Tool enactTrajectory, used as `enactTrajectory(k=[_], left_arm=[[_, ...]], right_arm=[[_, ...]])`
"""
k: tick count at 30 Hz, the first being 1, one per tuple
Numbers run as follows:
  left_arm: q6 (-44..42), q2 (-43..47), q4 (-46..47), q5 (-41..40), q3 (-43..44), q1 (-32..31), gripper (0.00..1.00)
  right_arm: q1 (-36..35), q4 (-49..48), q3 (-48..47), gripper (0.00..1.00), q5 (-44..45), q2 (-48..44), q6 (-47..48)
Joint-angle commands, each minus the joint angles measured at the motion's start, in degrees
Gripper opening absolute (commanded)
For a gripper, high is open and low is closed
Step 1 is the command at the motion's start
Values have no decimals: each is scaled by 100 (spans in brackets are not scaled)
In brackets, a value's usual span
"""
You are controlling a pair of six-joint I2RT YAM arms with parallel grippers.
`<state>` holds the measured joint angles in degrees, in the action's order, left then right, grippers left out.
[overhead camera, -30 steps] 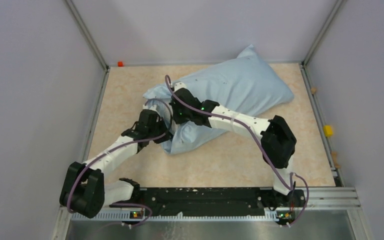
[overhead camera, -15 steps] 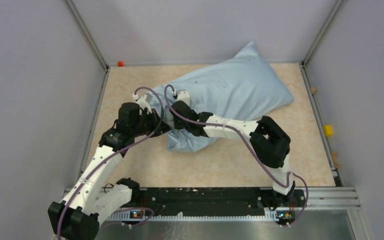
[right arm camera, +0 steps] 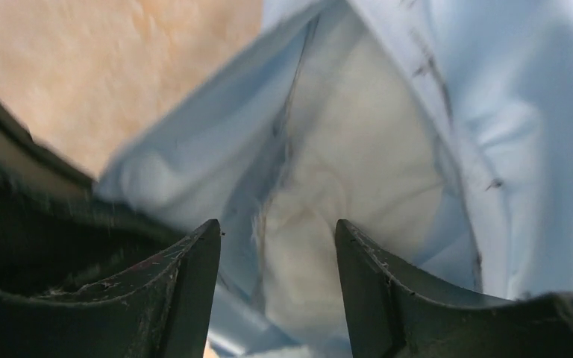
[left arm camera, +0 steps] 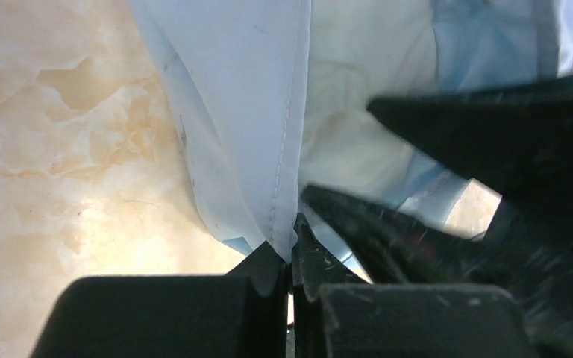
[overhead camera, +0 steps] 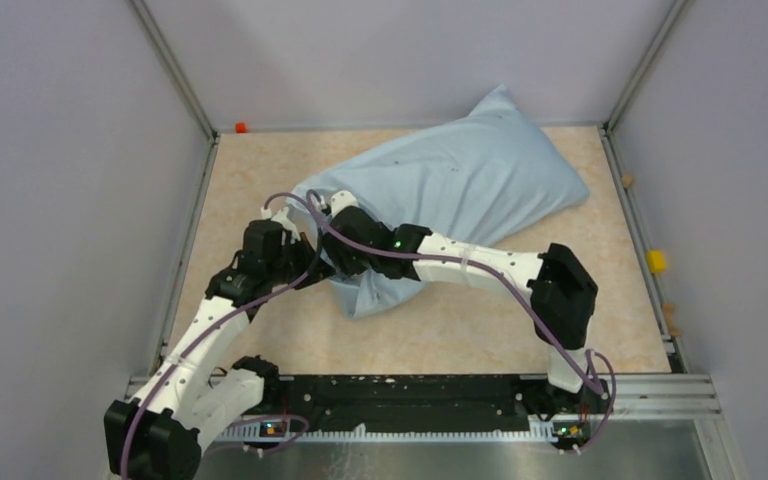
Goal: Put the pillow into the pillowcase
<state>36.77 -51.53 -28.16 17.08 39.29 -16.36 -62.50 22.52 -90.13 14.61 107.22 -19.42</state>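
The right claw [right arm camera: 277,225] has opened wide at the mouth of the pillowcase [overhead camera: 460,180].

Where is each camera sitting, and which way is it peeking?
Top: high behind both arms, looking down at the table and pillowcase; both arms show.
Left wrist: on the left arm, facing the pinched pillowcase hem; shut left gripper shows.
Right wrist: faces the pillowcase's mouth; open right gripper shows.
Both wrist views share the white pillow inside.
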Motion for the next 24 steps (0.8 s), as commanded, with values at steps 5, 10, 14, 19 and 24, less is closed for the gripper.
enactTrajectory(k=[5, 10, 14, 19, 24], left_arm=[[-42, 50, 264, -23, -151, 203, 0], [-245, 134, 249, 156, -195, 212, 0], [-619, 104, 264, 1092, -254, 209, 0], [-603, 439, 525, 1933, -754, 186, 0], [-518, 667, 574, 2596, -422, 177, 0]], right_arm=[[-412, 1217, 322, 51, 801, -162, 213], [-374, 1434, 337, 30, 906, 192, -102], [-185, 1184, 132, 3, 662, 480, -273], [209, 360, 20, 0, 142, 493, -583], [359, -289, -38, 0, -339, 823, -815]])
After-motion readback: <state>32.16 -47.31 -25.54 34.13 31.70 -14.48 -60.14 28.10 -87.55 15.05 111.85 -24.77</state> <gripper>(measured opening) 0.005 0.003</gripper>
